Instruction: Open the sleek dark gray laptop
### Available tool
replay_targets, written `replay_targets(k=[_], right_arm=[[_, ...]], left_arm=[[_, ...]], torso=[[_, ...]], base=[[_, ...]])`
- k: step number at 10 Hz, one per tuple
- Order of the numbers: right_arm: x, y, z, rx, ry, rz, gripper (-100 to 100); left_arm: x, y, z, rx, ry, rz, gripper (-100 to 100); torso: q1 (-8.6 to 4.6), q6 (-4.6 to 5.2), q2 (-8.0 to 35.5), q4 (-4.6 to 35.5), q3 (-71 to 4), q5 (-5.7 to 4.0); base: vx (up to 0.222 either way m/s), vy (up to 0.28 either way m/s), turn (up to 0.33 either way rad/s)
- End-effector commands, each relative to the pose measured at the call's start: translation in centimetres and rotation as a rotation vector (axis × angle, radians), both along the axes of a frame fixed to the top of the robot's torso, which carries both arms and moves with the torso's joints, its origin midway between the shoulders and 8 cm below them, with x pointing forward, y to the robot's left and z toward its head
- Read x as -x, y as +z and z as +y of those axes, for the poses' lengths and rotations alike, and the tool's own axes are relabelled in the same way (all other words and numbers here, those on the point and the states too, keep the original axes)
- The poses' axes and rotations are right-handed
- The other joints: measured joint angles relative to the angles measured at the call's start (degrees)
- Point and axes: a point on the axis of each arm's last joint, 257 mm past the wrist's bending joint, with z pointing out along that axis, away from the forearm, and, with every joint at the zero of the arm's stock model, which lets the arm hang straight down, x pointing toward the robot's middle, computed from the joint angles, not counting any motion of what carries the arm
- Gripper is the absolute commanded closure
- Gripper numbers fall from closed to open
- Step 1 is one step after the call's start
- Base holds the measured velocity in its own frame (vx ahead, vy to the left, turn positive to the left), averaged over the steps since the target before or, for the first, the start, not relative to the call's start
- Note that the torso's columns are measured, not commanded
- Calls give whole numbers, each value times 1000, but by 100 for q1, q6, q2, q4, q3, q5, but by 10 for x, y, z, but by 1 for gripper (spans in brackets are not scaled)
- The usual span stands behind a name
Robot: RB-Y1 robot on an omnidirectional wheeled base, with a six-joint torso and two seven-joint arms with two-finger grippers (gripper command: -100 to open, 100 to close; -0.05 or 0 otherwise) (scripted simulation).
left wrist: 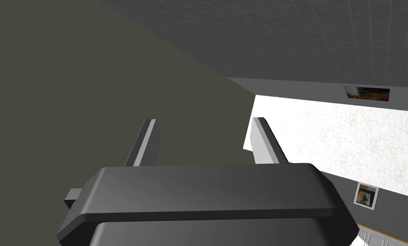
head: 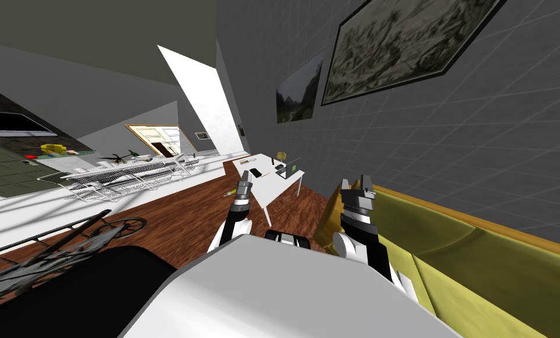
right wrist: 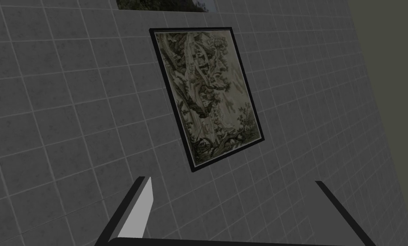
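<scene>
A white table (head: 271,186) stands far ahead on the wooden floor, beyond both hands. On it lie a flat dark thing (head: 255,172), which may be the laptop, and another small dark object (head: 281,168) beside a green pad; I cannot tell which one is the laptop from here. My left gripper (head: 246,176) (left wrist: 205,121) is raised in front of me, open and holding nothing. My right gripper (head: 357,181) (right wrist: 232,181) is raised beside it near the sofa's end, open wide and holding nothing.
A yellow-green sofa (head: 478,264) runs along the grey tiled wall on the right. Wire racks (head: 126,175) stand at the left. A black rounded seat (head: 67,293) and a wire frame (head: 56,240) are close at my lower left. Wooden floor (head: 185,211) leads to the table.
</scene>
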Motion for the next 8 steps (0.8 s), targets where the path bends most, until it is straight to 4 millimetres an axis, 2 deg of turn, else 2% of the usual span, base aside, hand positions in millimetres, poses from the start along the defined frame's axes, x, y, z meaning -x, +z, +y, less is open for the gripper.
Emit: replay_targets(k=[1, 2, 4, 8], right_arm=[[0, 0, 0, 0, 0, 0, 0], [0, 0, 0, 0, 0, 0, 0], [0, 0, 0, 0, 0, 1, 0], [0, 0, 0, 0, 0, 1, 0]], left_arm=[[0, 0, 0, 0, 0, 0, 0], [-8, -6, -5, -38, -24, 16, -100], [-18, -14, -10, -71, -45, 32, -100], [-49, -34, -16, -126, -73, 68, -100]], torso=[[0, 0, 423, 423, -846, 0], [0, 0, 846, 846, -1692, 0], [1, 0, 1089, 1090, -2200, 1], [-1, 0, 1112, 1114, -2230, 0]], base=[[0, 0, 0], [10, -1, -11], [10, -3, -13], [16, -3, -18]])
